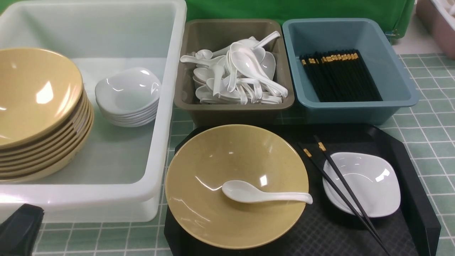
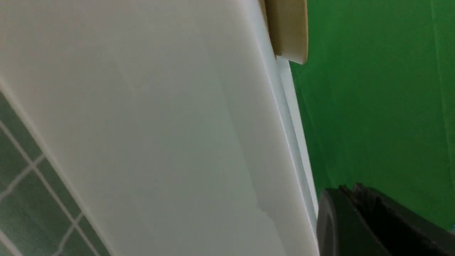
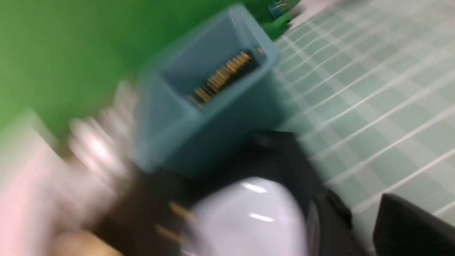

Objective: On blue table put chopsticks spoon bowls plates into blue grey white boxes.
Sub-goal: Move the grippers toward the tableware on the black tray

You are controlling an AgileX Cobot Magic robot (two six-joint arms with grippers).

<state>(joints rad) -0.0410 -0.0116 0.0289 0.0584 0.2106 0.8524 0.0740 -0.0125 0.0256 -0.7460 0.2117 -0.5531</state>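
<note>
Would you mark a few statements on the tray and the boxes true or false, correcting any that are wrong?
1. The loose spoon rests on the large yellow bowl. True.
2. The blue box holds spoons. False: it holds black chopsticks.
3. Two chopsticks lie across the small white bowl on the tray. True.
4. The grey box stands to the right of the blue box. False: it stands to its left.
5. The white box holds both yellow and white bowls. True.
</note>
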